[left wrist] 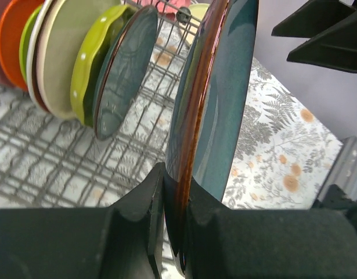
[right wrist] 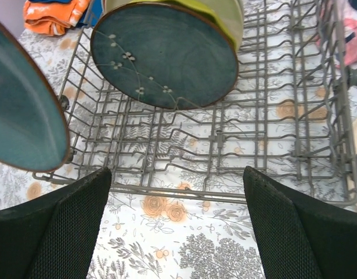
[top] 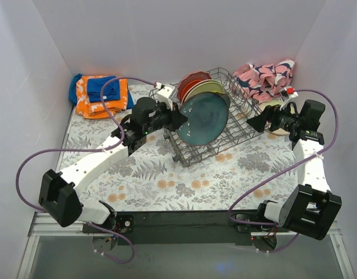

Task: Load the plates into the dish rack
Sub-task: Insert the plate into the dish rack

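Note:
My left gripper [top: 179,119] is shut on the rim of a teal plate [top: 204,119] with a brown edge, holding it upright over the near left part of the dish rack [top: 242,125]. In the left wrist view the fingers [left wrist: 137,203] pinch that plate [left wrist: 224,87] edge-on. Several plates stand upright in the rack's far rows: a dark teal one with a twig mark [right wrist: 166,55], lime dotted [left wrist: 88,64], cream [left wrist: 62,52] and orange [left wrist: 13,40]. My right gripper [top: 256,123] is open and empty at the rack's right side, its fingers [right wrist: 56,226] wide apart above the tablecloth.
Folded orange-blue cloths [top: 100,93] lie at the far left corner and a pink patterned cloth [top: 265,75] at the far right. A pale plate [top: 273,107] shows partly under my right arm. White walls close in on three sides.

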### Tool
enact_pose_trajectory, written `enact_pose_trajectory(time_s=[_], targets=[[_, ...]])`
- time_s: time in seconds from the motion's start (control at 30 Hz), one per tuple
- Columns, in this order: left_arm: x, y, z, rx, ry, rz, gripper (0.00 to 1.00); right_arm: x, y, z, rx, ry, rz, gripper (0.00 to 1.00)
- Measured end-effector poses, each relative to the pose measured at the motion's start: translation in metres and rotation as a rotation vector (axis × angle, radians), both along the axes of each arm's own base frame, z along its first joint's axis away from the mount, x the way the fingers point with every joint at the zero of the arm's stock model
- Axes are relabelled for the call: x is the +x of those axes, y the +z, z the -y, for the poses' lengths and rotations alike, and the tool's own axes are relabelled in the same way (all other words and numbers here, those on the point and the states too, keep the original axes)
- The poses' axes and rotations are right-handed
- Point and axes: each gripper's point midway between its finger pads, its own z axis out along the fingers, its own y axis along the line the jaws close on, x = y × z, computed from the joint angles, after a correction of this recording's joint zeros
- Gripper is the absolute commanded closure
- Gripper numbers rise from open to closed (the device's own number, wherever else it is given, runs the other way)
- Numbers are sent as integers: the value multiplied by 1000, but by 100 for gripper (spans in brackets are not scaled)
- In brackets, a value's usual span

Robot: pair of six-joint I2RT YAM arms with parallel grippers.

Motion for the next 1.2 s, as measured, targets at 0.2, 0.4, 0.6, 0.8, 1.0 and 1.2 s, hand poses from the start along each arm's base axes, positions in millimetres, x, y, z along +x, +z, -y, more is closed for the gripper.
enact_pose_trajectory(time_s=[0.2, 0.4, 0.6, 0.8, 1.0, 1.2], targets=[[27, -4, 33, 80, -15, 150, 100, -2, -2, -5, 16, 36, 16, 2], [57, -22, 57, 178, 4, 251, 100, -1, 2, -7, 19, 55, 38, 2], [79, -42, 65, 257, 39, 294, 100, -2, -1, -9, 25, 66, 40, 2], [98, -49, 70, 296, 90, 348, 100, -2, 1, -9, 25, 69, 47, 2], [105, -54, 77, 321, 113, 398, 100, -2, 1, -9, 27, 70, 47, 2], [103, -54, 84, 338, 97, 436, 100, -3, 1, -11, 33, 81, 47, 2]])
